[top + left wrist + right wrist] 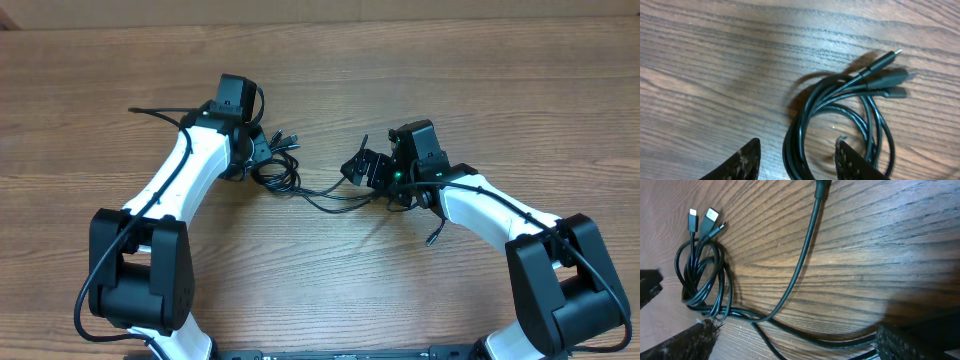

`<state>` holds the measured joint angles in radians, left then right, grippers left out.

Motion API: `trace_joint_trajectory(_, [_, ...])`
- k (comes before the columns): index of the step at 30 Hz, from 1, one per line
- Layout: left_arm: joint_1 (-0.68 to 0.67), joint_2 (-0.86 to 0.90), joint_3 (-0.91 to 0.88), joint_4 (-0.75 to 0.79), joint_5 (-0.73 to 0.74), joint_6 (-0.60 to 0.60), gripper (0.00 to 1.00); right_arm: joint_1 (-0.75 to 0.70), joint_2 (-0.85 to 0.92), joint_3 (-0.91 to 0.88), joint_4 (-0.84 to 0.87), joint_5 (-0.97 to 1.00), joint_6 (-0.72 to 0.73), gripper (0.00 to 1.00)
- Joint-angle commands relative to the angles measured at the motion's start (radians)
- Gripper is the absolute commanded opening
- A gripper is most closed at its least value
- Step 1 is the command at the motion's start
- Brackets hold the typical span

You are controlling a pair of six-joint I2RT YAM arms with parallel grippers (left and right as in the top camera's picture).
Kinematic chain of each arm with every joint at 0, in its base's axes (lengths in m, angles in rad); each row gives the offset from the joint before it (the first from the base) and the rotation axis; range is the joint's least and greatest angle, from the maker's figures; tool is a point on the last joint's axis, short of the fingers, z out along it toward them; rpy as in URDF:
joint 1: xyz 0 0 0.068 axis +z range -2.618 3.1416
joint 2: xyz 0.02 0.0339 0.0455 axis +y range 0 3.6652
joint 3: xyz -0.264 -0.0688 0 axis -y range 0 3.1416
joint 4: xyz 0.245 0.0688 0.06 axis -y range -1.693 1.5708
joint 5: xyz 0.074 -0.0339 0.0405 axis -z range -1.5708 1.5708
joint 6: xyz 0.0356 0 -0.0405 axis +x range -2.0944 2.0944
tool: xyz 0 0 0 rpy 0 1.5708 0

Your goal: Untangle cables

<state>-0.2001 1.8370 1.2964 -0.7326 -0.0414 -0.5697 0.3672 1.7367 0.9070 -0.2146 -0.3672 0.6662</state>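
Where the cables (850, 86) lie coiled on the tabletop (420, 60), the left hand (796, 155) hovers right over the coil, its fingers apart, with one loop lying between them unclamped. The plugs (892, 77) sit on the far side of the coil from this hand. Several strands trail out to the right hand (800, 342), which is spread wide and grips nothing. The left hand is nearer the tangle, and the strands' long axis runs from hand to hand.

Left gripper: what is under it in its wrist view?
The cables' coiled loops lie on the wooden table between the left gripper's parted fingers. One finger covers the coil's lower right part.
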Motion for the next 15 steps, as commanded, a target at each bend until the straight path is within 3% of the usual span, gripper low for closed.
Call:
trace_joint_trajectory(1, [0.003, 0.009, -0.051, 0.052, -0.029, 0.009, 0.47, -0.002, 0.01, -0.009, 0.001, -0.02, -0.04, 1.0])
trace_joint_trajectory(3, [0.003, 0.009, -0.071, 0.079, -0.029, 0.009, 0.43, -0.002, 0.01, -0.009, 0.002, -0.02, -0.04, 1.0])
trace_joint_trajectory(10, [0.003, 0.009, -0.134, 0.112, -0.017, 0.008, 0.05, -0.002, 0.01, -0.009, 0.001, -0.02, -0.04, 1.0])
trace_joint_trajectory(15, [0.003, 0.009, -0.178, 0.111, 0.0, 0.009, 0.04, -0.002, 0.01, -0.009, 0.002, -0.021, -0.04, 1.0])
